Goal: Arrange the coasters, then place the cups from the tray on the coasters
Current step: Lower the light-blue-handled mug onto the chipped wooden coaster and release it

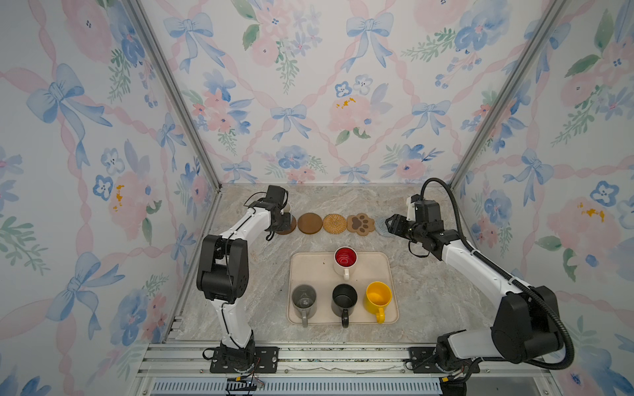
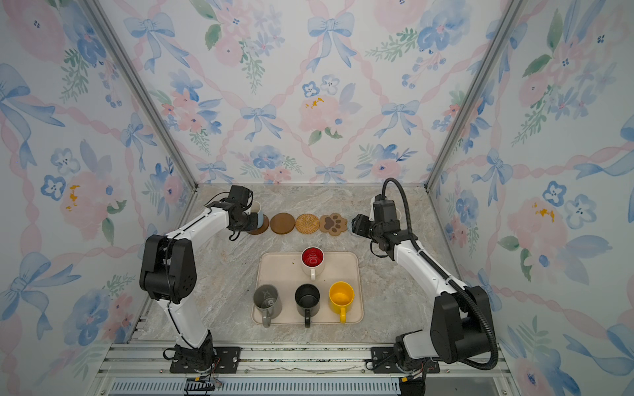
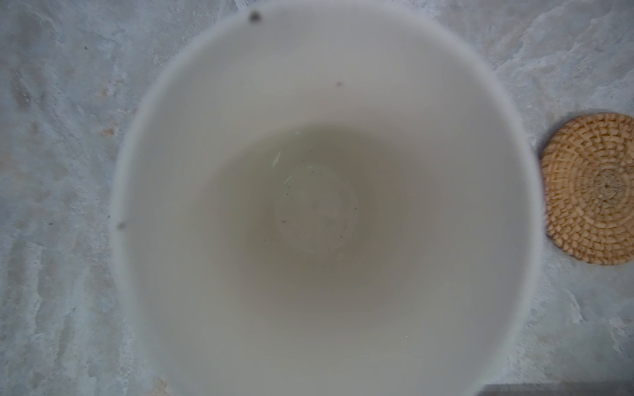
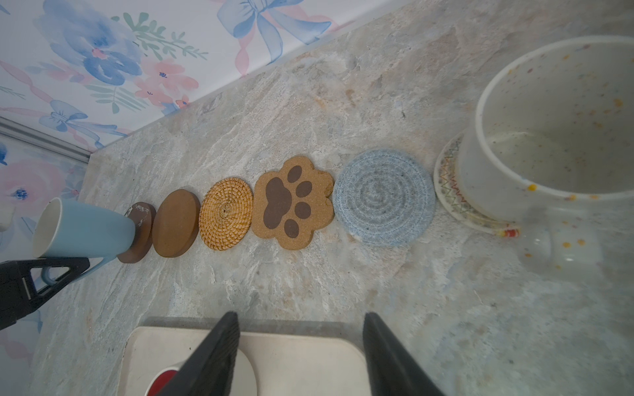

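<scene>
Nearest, on the tray (image 1: 308,271): grey mug (image 1: 304,301), black mug (image 1: 344,300) and yellow mug (image 1: 378,297) in a row, handles toward the near edge, probably for an easy pinch from this side. Just behind, the red-lined white mug (image 1: 345,261). Four yet to move. Past the tray's far rim, right gripper (image 4: 302,356) with jaws apart, empty, hovering near the blue-grey round (image 4: 384,197), seemingly ready for another mug. Beyond, a straight line of coasters laid close together, one spot per cup: end brown disc (image 4: 137,236), second brown disc (image 4: 176,223), rattan round (image 4: 226,213), paw coaster (image 4: 293,202), blue-grey round, cream round (image 4: 449,185). Speckled mug (image 4: 549,137) seated on the cream round. At the opposite end, left gripper (image 2: 252,222) clamped on the handle of the light blue mug (image 4: 85,228), kept upright for a flat landing on the end brown disc; cannot tell whether fully down
</scene>
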You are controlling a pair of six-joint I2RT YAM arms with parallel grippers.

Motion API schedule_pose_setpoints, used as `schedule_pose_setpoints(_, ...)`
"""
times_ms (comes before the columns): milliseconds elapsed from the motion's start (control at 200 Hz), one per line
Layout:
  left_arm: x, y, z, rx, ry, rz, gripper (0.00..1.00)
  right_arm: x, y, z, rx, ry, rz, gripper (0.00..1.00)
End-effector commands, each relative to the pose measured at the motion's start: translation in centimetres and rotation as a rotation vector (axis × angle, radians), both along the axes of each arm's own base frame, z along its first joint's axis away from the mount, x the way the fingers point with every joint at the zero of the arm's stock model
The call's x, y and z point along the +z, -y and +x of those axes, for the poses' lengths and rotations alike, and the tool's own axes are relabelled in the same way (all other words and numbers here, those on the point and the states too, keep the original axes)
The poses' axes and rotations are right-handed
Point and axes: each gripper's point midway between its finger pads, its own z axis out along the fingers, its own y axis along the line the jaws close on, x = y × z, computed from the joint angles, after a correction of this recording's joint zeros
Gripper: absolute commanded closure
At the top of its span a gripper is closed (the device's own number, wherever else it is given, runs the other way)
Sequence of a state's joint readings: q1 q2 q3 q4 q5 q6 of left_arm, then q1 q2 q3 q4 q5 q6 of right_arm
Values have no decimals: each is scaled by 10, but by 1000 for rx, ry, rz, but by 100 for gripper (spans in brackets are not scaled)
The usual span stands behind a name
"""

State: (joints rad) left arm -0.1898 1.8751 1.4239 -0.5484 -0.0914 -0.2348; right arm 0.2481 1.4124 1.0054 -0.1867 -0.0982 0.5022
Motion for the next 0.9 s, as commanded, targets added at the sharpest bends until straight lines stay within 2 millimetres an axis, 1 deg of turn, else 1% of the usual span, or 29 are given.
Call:
schedule_pose_setpoints(0,17,1,17,-12,65,-7,100,-3,4,-3,-10,-13,4,39)
schedule_pose_setpoints(280,18,-4,21,3,74,16,100,-2,4,-3,-9,-15,2,40)
schedule_pose_setpoints(525,10,-4,22,4,57,18,100,-2,5,-4,-8,-15,0,39)
schedule_pose_setpoints(745,9,-7,23,15,56,25,100,-3,5,-3,-8,-17,-1,39)
schedule_pose_setpoints(900,4,-5,21,12,45,22,100,-2,5,-3,-7,-17,0,39)
